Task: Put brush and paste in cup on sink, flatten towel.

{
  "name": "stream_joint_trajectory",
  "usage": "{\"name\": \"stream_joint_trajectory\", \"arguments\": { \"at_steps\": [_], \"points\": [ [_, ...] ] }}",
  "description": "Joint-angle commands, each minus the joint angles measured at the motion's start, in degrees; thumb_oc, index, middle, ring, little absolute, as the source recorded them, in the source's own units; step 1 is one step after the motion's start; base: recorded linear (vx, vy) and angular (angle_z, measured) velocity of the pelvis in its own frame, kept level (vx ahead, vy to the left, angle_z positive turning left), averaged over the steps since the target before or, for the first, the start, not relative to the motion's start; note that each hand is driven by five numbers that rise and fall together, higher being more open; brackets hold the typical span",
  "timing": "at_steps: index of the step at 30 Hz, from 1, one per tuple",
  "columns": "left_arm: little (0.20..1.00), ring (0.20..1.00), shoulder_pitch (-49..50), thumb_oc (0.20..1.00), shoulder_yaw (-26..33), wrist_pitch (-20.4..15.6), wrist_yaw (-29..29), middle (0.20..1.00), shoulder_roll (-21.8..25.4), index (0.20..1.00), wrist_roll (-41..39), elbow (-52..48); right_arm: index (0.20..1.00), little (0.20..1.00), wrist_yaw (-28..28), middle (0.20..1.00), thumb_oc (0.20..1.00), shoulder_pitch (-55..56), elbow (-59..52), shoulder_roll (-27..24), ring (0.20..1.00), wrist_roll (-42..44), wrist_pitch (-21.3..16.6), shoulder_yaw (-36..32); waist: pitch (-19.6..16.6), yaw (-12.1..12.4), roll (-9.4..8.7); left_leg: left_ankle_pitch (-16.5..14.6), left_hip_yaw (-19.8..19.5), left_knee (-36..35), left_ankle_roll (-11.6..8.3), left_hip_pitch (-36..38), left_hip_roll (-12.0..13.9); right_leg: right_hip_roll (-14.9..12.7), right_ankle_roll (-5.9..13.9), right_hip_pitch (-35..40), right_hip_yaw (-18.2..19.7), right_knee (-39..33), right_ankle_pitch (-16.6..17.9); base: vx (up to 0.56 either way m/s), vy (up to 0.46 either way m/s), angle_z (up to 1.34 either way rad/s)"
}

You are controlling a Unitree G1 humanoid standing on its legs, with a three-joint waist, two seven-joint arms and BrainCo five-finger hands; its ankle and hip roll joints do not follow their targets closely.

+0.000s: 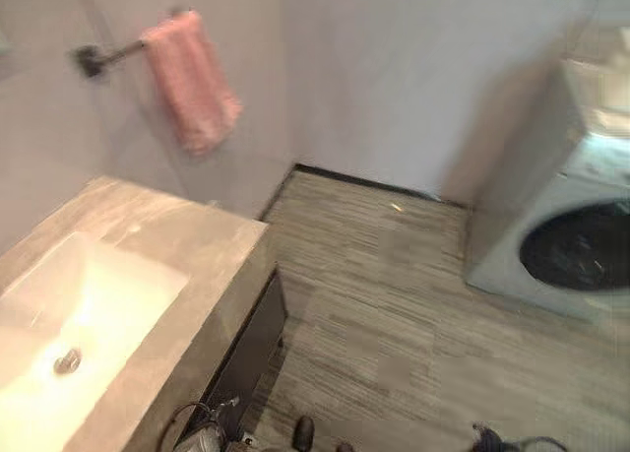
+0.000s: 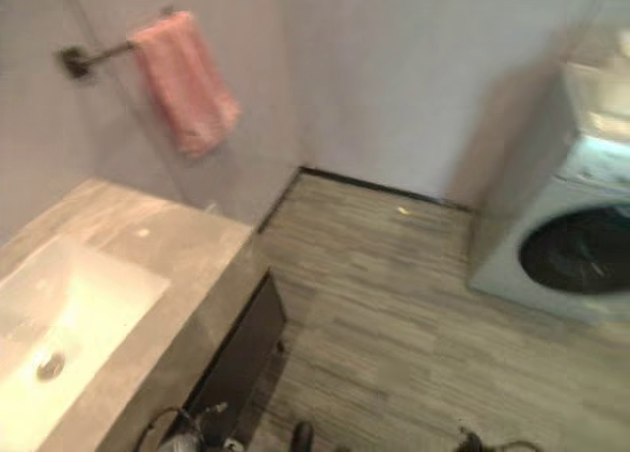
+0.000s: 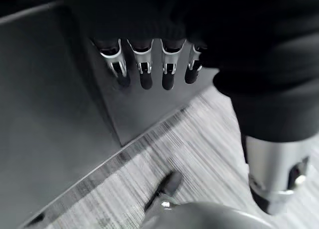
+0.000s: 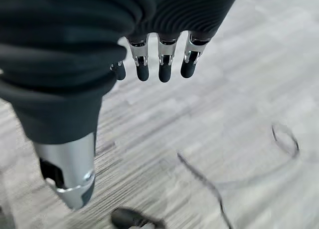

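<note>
Hanging low beside the dark cabinet front (image 3: 55,119), the left hand (image 3: 144,72) shows its silver dark-tipped fingers straight and relaxed, holding nothing, just off the cabinet's corner and above the grey wood-grain floor (image 1: 394,314). Well away from that cabinet, the right hand (image 4: 159,64) hangs over bare floor, its fingers likewise straight and loose with nothing in them. Directly above the cabinet sits the grey stone-look table (image 1: 187,240), and a white rectangular sink basin (image 1: 89,314) with a round metal drain (image 1: 67,360) is sunk into it. No brush, paste or cup can be made out on it. Beyond the table's far end, higher on the pale wall, a pink towel (image 1: 192,83) hangs bunched and narrow over a dark metal rail (image 1: 108,53). Across the floor from the cabinet, against the far wall, stands a white front-loading washing machine (image 1: 566,206) with a dark round door.
</note>
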Motion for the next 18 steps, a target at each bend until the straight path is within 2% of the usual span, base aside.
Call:
{"name": "stream_joint_trajectory", "arguments": {
  "at_steps": [1, 2, 3, 5, 9, 11, 12, 13, 14, 15, 16, 17, 18],
  "points": [
    [1.000, 1.000, -1.84, 1.000, 2.89, 0.66, 1.56, 1.000, 4.60, 1.000, -2.45, 0.93, 1.000, 1.000, -0.24, 1.000, 1.000, -4.10, -2.40, -0.21, 1.000, 0.50, -1.35, 1.52, 1.13, 5.05, -2.93, -7.13, 3.05, 3.45, -3.19, -0.14, 1.01, -9.42, 3.94, 2.23, -17.44, -4.20, 2.77, -0.08, 0.121, -1.91],
    [1.000, 1.000, -1.76, 1.000, 3.59, 0.81, 1.54, 1.000, 4.76, 1.000, -2.66, 1.02, 1.000, 1.000, -0.21, 1.000, 1.000, -4.05, -2.49, 0.07, 1.000, 0.63, -1.53, 1.64, 1.12, 4.89, -3.27, -7.01, 4.88, 3.09, -3.17, 0.21, 0.98, -8.43, 3.78, 2.42, -19.50, -2.94, 1.97, -0.07, 0.126, -1.74],
    [1.000, 1.000, -1.43, 1.000, 4.57, 0.82, 1.74, 1.000, 5.12, 1.000, -3.02, 1.04, 1.000, 1.000, -0.11, 1.000, 1.000, -3.87, -2.36, 0.32, 1.000, 1.07, -1.84, 1.65, 1.20, 4.69, -3.86, -7.13, 7.08, 2.68, -3.08, 1.10, 0.98, -7.20, 3.61, 3.21, -20.04, -1.83, 0.92, -0.05, 0.098, -0.87],
    [1.000, 1.000, -1.22, 1.000, 4.76, 0.74, 1.36, 1.000, 5.29, 1.000, -2.96, 1.19, 1.000, 1.000, 0.35, 1.000, 1.000, -2.92, -2.23, 0.53, 1.000, 1.75, -2.19, 1.28, 0.73, 4.23, -4.71, -7.12, 8.53, 2.68, -3.04, 1.39, 0.57, -5.32, 3.29, 3.72, -16.83, -3.39, 0.48, 0.00, 0.064, -0.84],
    [1.000, 1.000, -0.79, 1.000, 5.18, 0.09, 1.08, 1.000, 3.15, 1.000, -4.43, 1.27, 1.000, 1.000, -0.29, 1.000, 1.000, 0.04, -0.96, 0.15, 1.000, 2.89, -2.44, -0.48, 0.25, 3.35, -4.54, -8.61, 9.34, 4.54, -3.18, 3.12, 0.21, -5.35, 2.46, 6.62, -15.73, -9.30, 2.61, 0.07, -0.010, -0.23],
    [1.000, 1.000, -0.34, 1.000, 8.45, 0.33, -0.20, 1.000, 1.14, 1.000, -10.77, 2.05, 1.000, 1.000, 0.34, 1.000, 1.000, 0.99, 0.32, -0.08, 1.000, 3.89, -2.04, -2.27, -0.31, 2.97, -4.45, -9.18, 9.48, 5.52, -3.33, 3.57, 0.31, -5.54, 2.48, 7.99, -15.91, -9.77, 2.54, 0.06, -0.064, 0.02],
    [1.000, 1.000, -0.52, 1.000, 8.75, 0.10, -0.27, 1.000, 1.12, 1.000, -13.20, -0.11, 1.000, 1.000, 0.51, 1.000, 1.000, 1.21, 0.19, -0.18, 1.000, 3.32, -1.97, -1.94, -0.13, 3.05, -4.49, -9.47, 9.14, 6.90, -3.37, 3.24, 0.38, -5.61, 2.19, 7.99, -16.23, -8.94, 2.06, -0.01, -0.106, 0.04],
    [1.000, 1.000, -0.69, 1.000, 7.98, -0.42, -1.15, 1.000, 1.84, 1.000, -16.62, -7.83, 1.000, 1.000, 1.10, 1.000, 1.000, 1.68, -1.79, -0.91, 1.000, 4.71, -2.17, -2.63, 0.69, 2.94, -4.38, -10.47, 8.53, 10.72, -3.43, 2.22, 0.59, -5.43, 1.40, 7.40, -16.66, -5.66, 0.04, -0.05, -0.112, 0.08],
    [1.000, 1.000, -0.20, 1.000, 8.58, -0.36, -1.23, 1.000, 2.73, 1.000, -18.91, -12.85, 1.000, 1.000, 1.71, 1.000, 1.000, 2.24, -3.74, -1.19, 1.000, 7.47, -2.35, -4.13, 1.12, 2.84, -4.37, -11.50, 8.58, 12.92, -3.35, 1.57, 0.62, -5.39, 1.14, 7.05, -16.94, -3.99, -0.85, -0.10, -0.128, 0.17],
    [1.000, 1.000, 1.30, 1.000, 10.95, -0.97, -0.55, 1.000, 3.88, 1.000, -26.14, -22.65, 1.000, 1.000, 1.64, 1.000, 1.000, 3.42, -11.36, -1.71, 1.000, 20.13, -3.99, -11.18, 2.83, 2.38, -4.04, -13.23, 8.96, 20.72, -3.53, -0.98, 1.36, -4.96, 0.26, 5.59, -17.25, 2.14, -3.25, -0.08, -0.073, 0.19],
    [1.000, 1.000, 1.33, 1.000, 10.94, -0.92, -0.56, 1.000, 3.91, 1.000, -26.15, -22.72, 1.000, 1.000, 1.64, 1.000, 1.000, 3.46, -11.41, -1.71, 1.000, 20.13, -3.95, -11.19, 2.63, 2.35, -4.06, -13.16, 8.93, 20.78, -3.54, -1.26, 1.36, -4.96, 0.24, 5.34, -17.28, 2.17, -3.20, -0.13, -0.079, 0.21],
    [1.000, 1.000, 1.30, 1.000, 11.22, -1.35, -0.33, 1.000, 3.64, 1.000, -29.52, -25.37, 1.000, 1.000, 0.95, 1.000, 1.000, 3.71, -14.67, -1.23, 1.000, 28.07, -5.77, -14.12, 4.40, 1.90, -3.62, -13.95, 8.34, 26.10, -3.93, -3.33, 2.03, -4.89, -0.29, 4.02, -18.37, 6.09, -4.78, -0.08, -0.036, 0.09],
    [1.000, 1.000, 1.29, 1.000, 11.22, -1.34, -0.33, 1.000, 3.65, 1.000, -29.52, -25.37, 1.000, 1.000, 0.95, 1.000, 1.000, 3.70, -14.67, -1.22, 1.000, 28.07, -5.77, -14.13, 4.23, 1.83, -3.65, -13.80, 8.28, 26.03, -3.93, -3.54, 1.99, -4.92, -0.30, 3.82, -18.43, 6.03, -4.68, -0.11, -0.061, 0.11]
  ]
}}
